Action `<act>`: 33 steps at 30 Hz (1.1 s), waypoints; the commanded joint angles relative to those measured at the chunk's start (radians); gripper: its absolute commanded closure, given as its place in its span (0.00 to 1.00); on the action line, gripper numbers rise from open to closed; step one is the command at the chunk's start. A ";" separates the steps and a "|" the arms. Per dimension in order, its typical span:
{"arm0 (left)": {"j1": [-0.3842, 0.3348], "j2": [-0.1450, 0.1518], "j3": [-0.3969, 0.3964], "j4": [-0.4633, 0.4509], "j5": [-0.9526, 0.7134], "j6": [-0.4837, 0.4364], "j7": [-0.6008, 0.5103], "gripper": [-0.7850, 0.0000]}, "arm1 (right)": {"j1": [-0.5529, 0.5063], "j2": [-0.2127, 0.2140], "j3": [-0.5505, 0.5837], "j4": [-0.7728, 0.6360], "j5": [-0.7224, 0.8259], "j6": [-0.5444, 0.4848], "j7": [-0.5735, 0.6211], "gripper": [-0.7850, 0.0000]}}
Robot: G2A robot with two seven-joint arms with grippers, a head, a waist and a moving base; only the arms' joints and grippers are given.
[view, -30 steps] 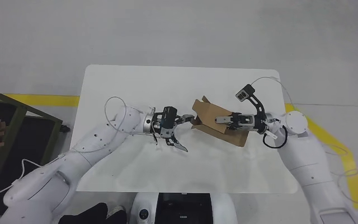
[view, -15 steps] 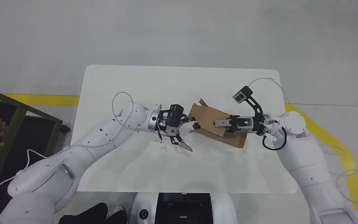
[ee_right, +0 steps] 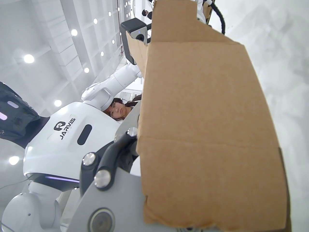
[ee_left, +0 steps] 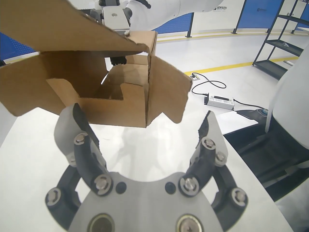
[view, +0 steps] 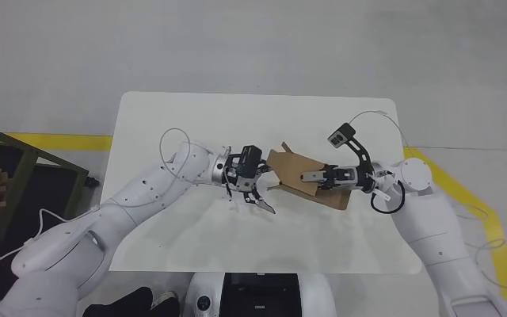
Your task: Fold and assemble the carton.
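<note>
My left gripper (ee_left: 142, 121) is nearest me, jaws spread wide with nothing between them. It faces the carton's open end, placed, I judge, to push a loose flap inward. Just beyond it the carton (ee_left: 115, 92) is held in the air over the middle of the white table (view: 174, 119), flaps splayed and none tucked. At its far end my right gripper (view: 318, 175) is clamped on the upper wall, one finger inside, which I take as bracing the box against that push.
</note>
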 commanded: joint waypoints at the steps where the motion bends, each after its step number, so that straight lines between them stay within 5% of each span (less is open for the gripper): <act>1: -0.001 0.000 0.001 -0.003 -0.003 0.000 0.000 0.03 | 0.000 0.000 -0.002 0.001 -0.001 0.001 -0.001 1.00; 19: 0.005 0.016 -0.007 -0.029 -0.051 0.010 0.010 0.29 | -0.001 0.000 -0.005 0.019 0.007 -0.005 0.004 1.00; 24: 0.005 0.022 -0.007 -0.033 -0.081 0.001 0.001 0.51 | -0.001 0.000 -0.005 0.020 0.007 -0.004 0.007 1.00; 33: 0.006 0.043 0.001 -0.039 -0.135 -0.006 -0.005 0.62 | 0.000 0.000 -0.008 0.023 0.013 -0.006 0.020 1.00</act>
